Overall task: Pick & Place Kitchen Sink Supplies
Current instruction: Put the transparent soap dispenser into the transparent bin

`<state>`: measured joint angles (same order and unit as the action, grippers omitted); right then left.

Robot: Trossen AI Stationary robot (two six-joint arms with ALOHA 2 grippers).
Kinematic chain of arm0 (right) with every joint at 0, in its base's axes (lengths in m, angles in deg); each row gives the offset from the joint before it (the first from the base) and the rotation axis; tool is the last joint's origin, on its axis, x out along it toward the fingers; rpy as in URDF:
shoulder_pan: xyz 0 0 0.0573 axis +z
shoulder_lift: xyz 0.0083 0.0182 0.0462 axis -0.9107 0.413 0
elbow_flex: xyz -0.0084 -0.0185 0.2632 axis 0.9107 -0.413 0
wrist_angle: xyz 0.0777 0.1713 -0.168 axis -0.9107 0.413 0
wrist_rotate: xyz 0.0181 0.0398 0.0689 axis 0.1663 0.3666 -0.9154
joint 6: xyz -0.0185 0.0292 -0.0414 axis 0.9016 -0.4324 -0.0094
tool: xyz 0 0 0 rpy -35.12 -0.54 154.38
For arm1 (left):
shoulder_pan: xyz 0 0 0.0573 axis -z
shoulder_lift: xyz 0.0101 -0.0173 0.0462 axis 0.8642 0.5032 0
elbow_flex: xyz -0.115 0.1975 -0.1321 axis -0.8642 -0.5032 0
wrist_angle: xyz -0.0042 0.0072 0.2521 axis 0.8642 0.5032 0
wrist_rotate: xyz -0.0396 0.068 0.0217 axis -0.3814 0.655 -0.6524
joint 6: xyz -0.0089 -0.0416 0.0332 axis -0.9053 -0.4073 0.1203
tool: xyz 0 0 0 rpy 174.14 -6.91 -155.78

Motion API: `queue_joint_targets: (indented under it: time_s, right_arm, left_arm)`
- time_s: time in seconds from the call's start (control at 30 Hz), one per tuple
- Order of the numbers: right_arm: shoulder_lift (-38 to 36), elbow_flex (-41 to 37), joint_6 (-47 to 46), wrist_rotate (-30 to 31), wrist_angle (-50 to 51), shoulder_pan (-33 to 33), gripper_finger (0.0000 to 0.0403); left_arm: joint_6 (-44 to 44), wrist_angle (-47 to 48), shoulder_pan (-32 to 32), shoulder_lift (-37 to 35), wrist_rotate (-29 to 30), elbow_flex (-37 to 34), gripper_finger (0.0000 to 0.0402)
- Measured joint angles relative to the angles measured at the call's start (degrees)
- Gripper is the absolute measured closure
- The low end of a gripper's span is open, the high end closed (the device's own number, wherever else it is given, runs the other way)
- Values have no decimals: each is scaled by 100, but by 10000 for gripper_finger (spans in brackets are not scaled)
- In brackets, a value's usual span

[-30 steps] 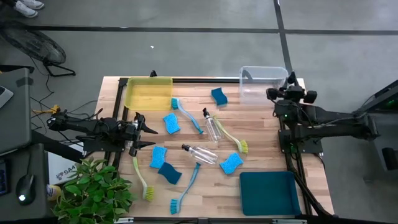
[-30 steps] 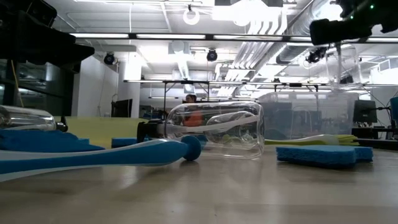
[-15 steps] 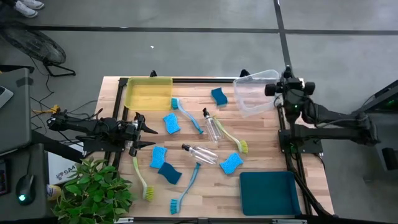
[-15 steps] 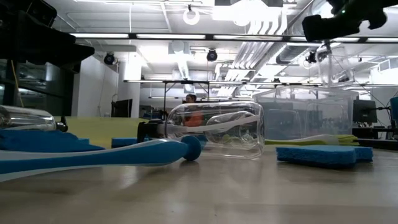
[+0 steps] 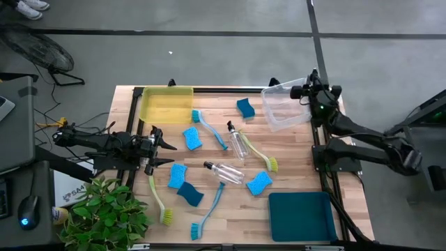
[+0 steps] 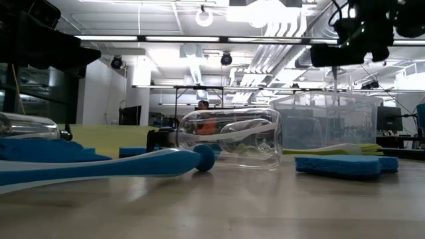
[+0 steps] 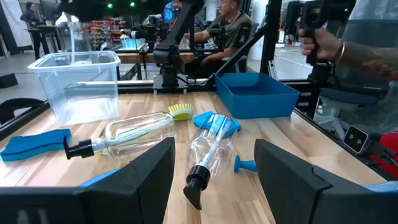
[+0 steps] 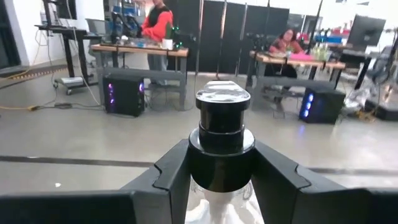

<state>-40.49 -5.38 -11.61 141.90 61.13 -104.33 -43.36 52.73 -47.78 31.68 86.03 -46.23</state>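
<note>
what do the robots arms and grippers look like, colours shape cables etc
Both arms are black, built from slim jointed tube segments. The left gripper ends in two dark, pointed fingers; in its wrist view the fingers look broad, flat and matte. Thin black cables run along the left arm. The right gripper is blocky and black, with a small green light beside it.

One camera looks straight down on the table [image 5: 293,181]; another sits level at its surface; both show the clear bin [image 5: 286,104].
</note>
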Motion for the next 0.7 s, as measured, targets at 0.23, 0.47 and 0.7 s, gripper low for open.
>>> queue_joint_targets:
  time_s: [0.23, 0.47, 0.7]
  right_arm:
    - [427, -35, -580, -729, -20, -598, 269]
    - [629, -35, -534, -654, -61, -729, 269]
    - [629, -35, -577, -652, -59, -729, 248]
  left_arm:
    - [-1, 0, 0, 0, 0, 0, 186]
    - [-1, 0, 0, 0, 0, 0, 186]
    - [0, 0, 0, 0, 0, -1, 186]
